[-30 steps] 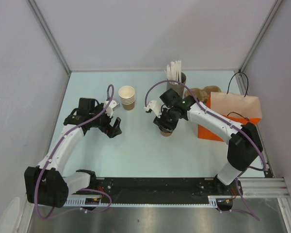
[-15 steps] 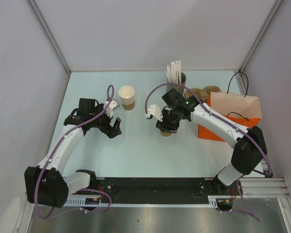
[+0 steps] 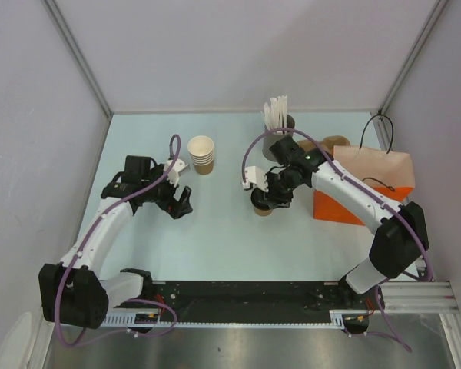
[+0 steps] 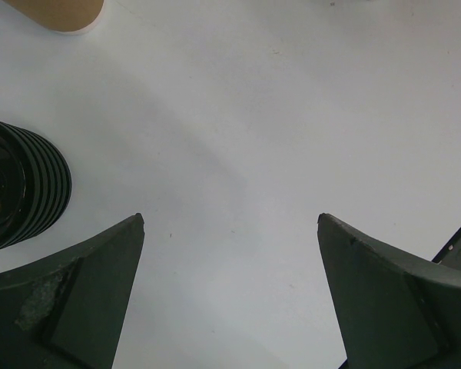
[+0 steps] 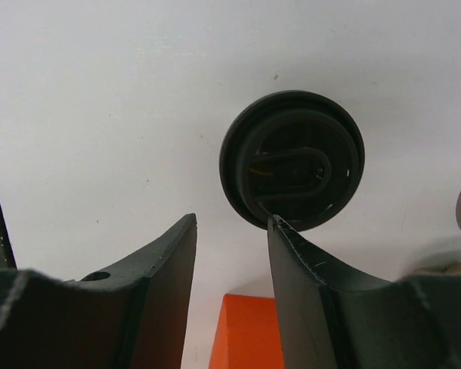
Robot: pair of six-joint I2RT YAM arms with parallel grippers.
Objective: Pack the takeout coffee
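Observation:
The takeout coffee, a tan cup with a black lid, stands upright mid-table. In the right wrist view its lid shows from above, just beyond my fingertips. My right gripper hovers over the cup's right side, jaws part open with nothing between them. The orange paper bag stands to the right, and its corner shows in the right wrist view. My left gripper is open and empty, low over bare table.
A stack of lidless tan cups stands at the back left and shows in the left wrist view. A stack of black lids sits beside my left fingers. A holder of white sticks and brown items stand behind the bag.
My right gripper has shifted slightly right, still over the lidded cup. The cup stayed in place. The left arm has not moved.

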